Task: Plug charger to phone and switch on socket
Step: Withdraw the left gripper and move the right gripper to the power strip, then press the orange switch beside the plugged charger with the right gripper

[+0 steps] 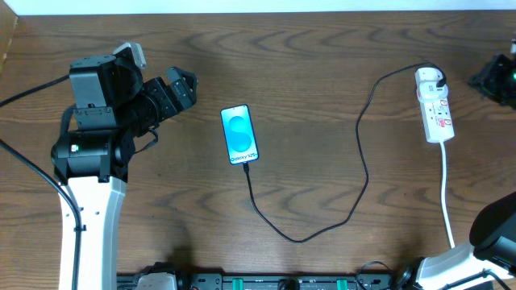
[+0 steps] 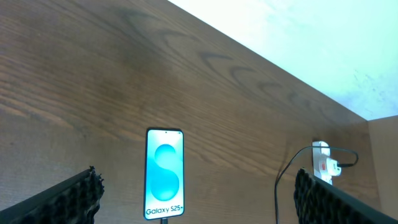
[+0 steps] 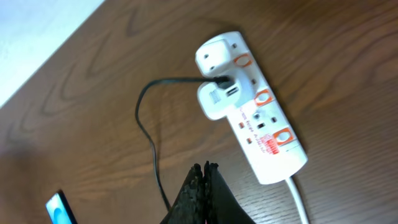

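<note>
The phone point(image 1: 239, 134) lies flat mid-table, blue screen lit; it also shows in the left wrist view point(image 2: 165, 174) and at the right wrist view's lower left edge point(image 3: 59, 208). The black charger cable point(image 1: 355, 201) runs from the phone's bottom edge in a loop to a white adapter on the socket strip point(image 1: 435, 105). In the right wrist view the cable point(image 3: 149, 137) enters the adapter on the socket point(image 3: 255, 118). My left gripper point(image 1: 184, 84) is open, left of the phone, empty. My right gripper point(image 3: 205, 171) is shut and empty, above the table beside the socket.
The socket's white cord point(image 1: 446, 193) runs toward the table's near edge. The table's far edge point(image 2: 280, 68) meets a white wall. The left arm's black cable point(image 1: 24, 169) hangs at the left side.
</note>
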Controlling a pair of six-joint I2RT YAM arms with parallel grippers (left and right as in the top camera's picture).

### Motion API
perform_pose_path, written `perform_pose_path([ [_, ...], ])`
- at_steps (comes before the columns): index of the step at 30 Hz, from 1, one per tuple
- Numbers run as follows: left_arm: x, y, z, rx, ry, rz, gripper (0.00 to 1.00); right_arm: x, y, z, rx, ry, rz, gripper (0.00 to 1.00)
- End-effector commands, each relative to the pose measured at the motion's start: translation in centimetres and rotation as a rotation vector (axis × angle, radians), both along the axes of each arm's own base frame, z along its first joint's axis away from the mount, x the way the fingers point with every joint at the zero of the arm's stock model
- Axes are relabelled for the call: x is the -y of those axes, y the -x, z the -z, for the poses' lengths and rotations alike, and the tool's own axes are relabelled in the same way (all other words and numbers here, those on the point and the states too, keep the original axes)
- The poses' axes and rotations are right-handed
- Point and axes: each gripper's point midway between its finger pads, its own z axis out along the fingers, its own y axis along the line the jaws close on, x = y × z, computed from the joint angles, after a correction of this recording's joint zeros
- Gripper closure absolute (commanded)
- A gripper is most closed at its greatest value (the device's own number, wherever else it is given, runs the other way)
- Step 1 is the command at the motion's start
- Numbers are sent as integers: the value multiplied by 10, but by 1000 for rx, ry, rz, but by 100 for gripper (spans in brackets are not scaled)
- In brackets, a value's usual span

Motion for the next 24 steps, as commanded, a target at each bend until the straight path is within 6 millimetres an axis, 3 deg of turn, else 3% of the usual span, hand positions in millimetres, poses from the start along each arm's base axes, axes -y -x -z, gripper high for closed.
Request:
perform_pose_path([
  [1,0,0,-2,7,-8,13,1,11,-7,8,7,-63,33,99],
  [8,0,0,-2,7,-8,13,1,27,-16,49,-61,-137,112,99],
  [15,0,0,-2,7,-8,13,1,27,-31,93,-101,-226,122,99],
  [24,0,0,-2,8,-9,12,1,29,-34,139,-171,-265,134,99],
])
